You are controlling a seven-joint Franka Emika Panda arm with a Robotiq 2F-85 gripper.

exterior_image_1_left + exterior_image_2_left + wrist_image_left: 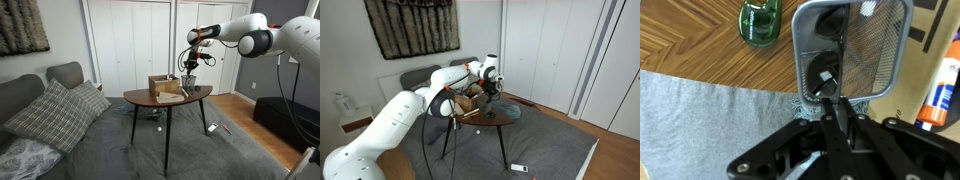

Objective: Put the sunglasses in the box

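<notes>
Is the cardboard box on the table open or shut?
Open. In an exterior view the box has an open top. What lies inside can be seen only in part.

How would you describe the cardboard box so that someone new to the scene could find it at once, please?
Next to the grey sofa stands a small wooden table on thin legs. The cardboard box sits on its top. It is brown, with an open top, and wider than the grey mesh cup beside it.

gripper [828,95] blurred (jaws unreadable) | box [165,87] interior partly hidden | white tube [940,90] edge-cut
</notes>
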